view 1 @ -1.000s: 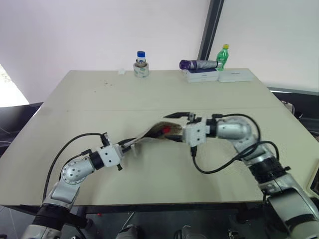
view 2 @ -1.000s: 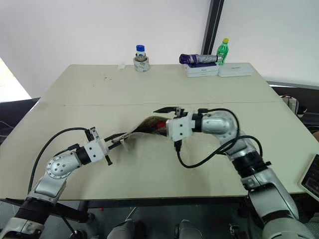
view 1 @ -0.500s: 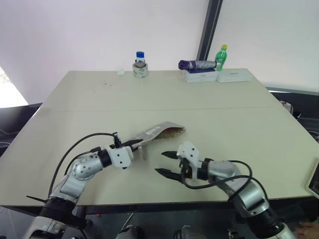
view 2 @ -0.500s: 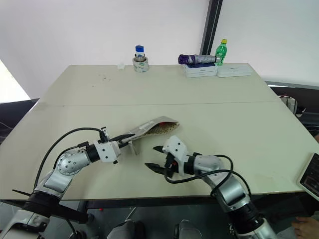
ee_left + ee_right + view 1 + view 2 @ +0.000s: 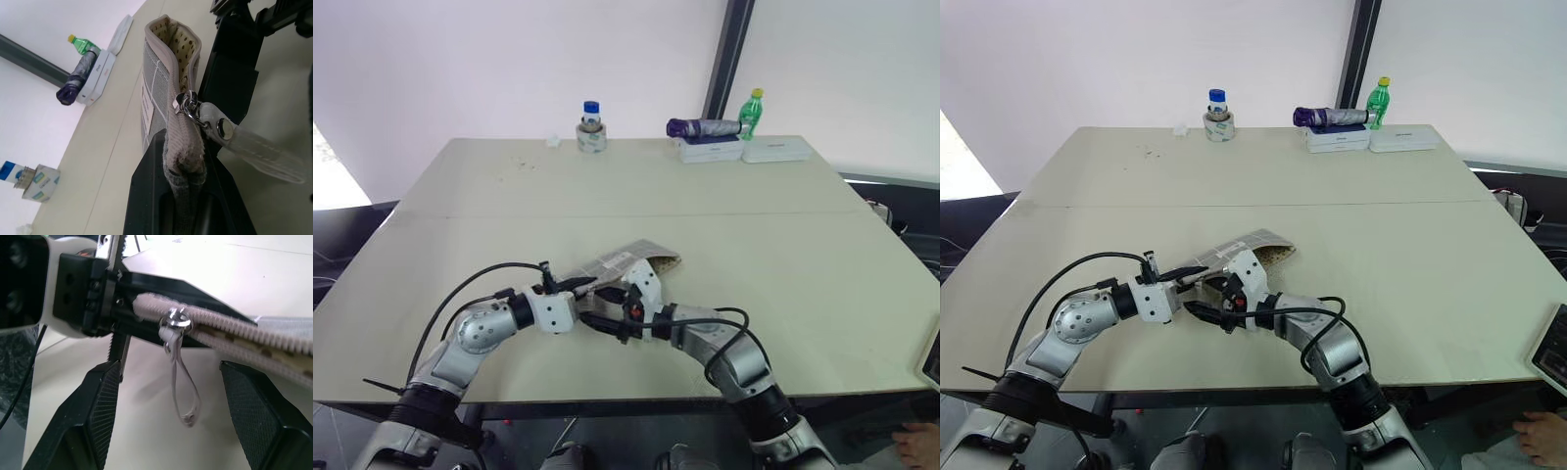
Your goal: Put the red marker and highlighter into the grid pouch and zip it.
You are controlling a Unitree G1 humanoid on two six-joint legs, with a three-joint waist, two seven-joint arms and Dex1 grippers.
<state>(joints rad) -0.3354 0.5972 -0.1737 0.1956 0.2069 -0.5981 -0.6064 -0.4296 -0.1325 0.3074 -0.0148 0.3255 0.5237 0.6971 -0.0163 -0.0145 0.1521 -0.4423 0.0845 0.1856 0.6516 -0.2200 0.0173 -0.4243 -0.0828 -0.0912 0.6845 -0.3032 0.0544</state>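
The grid pouch point(image 5: 636, 260) lies on the table, grey with white lines, its far end gaping and showing a dotted lining point(image 5: 182, 48). My left gripper point(image 5: 579, 286) is shut on the pouch's near end, just behind the metal zipper slider point(image 5: 187, 104). A clear pull cord point(image 5: 182, 390) hangs from the slider. My right gripper point(image 5: 171, 367) is open, one finger on each side of the cord without touching it, close against the left gripper point(image 5: 73, 289). The red marker and the highlighter are hidden.
At the table's far edge stand a blue-capped jar on a tape roll point(image 5: 590, 128), a purple folded umbrella on white boxes point(image 5: 703, 128) and a green bottle point(image 5: 753, 111). A person's hand point(image 5: 913, 458) shows at the lower right, off the table.
My right gripper has dropped from the pouch's open mouth, swung left and rolled, and now straddles the zipper pull. The pouch has sunk to the table, with the left gripper still holding it.
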